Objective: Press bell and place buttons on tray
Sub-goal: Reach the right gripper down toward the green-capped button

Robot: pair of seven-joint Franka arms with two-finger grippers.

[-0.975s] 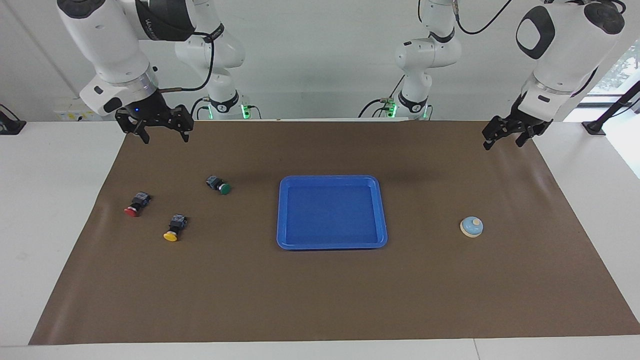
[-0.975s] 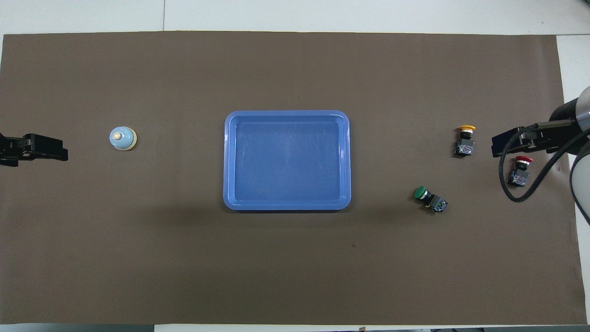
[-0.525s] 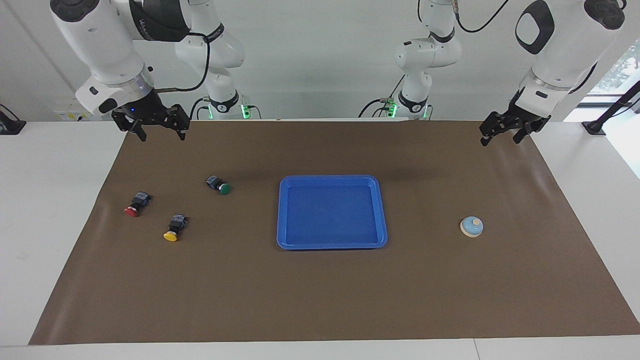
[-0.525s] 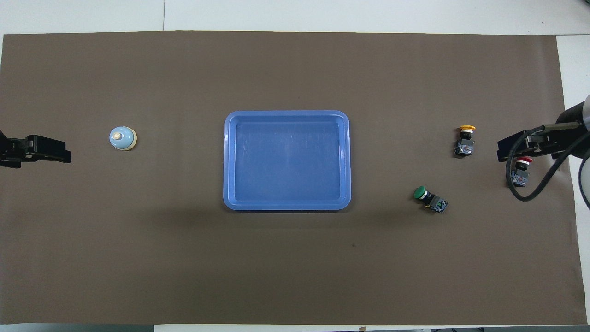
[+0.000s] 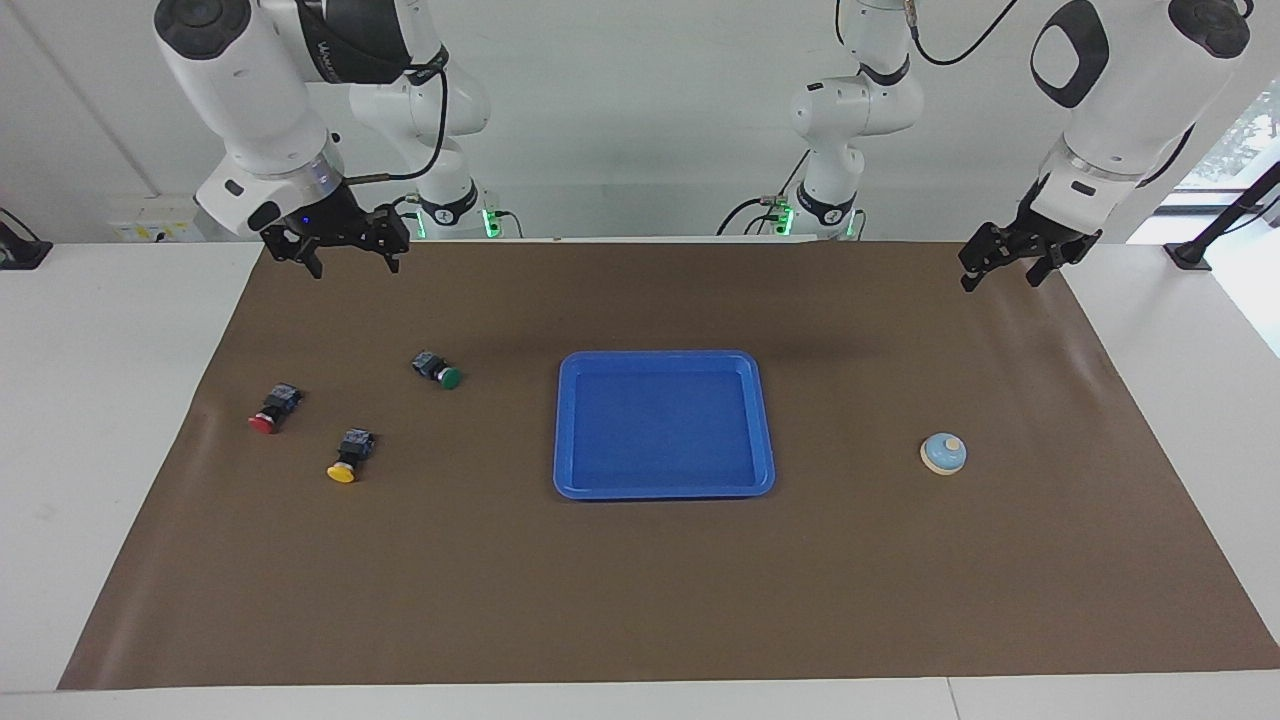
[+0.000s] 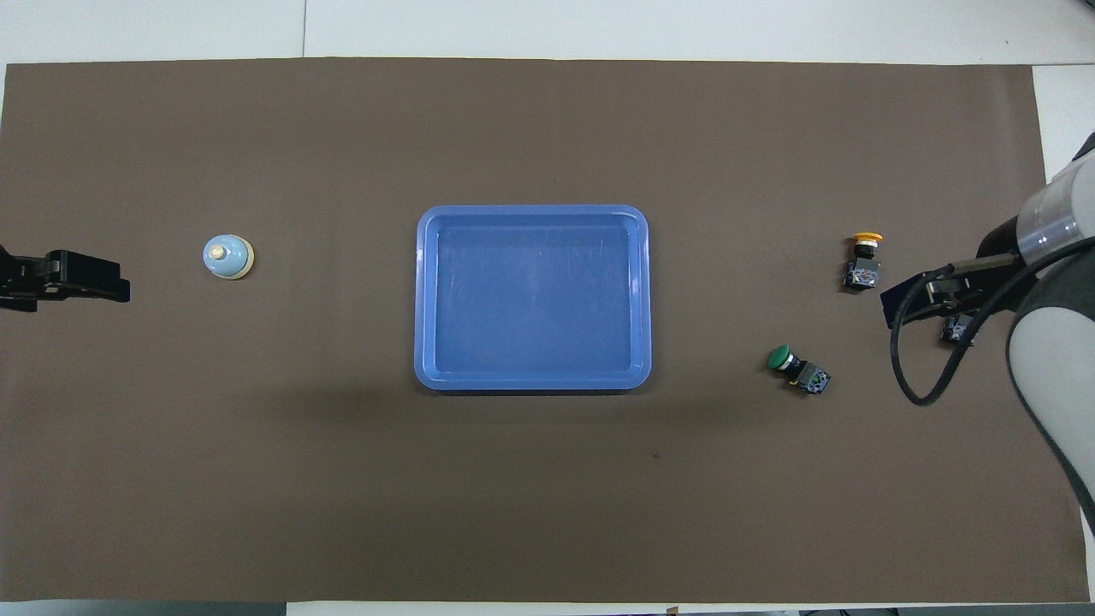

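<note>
Nothing is pressed or placed yet: the tray (image 5: 664, 424) sits bare at mid-tabletop. The bell (image 5: 943, 453) lies toward the left arm's end, at the tray's 3 o'clock in the facing view. The three buttons, green (image 5: 441, 371), red (image 5: 272, 410) and yellow (image 5: 348, 457), lie at its 9 o'clock.

Both pincers hang spread and empty, the left pincer (image 5: 1005, 262) over the mat's side edge, the right pincer (image 5: 345, 250) above the buttons' end.

For the bell, I'd bring the left pincer straight down on the knob (off-centre would skid it).
</note>
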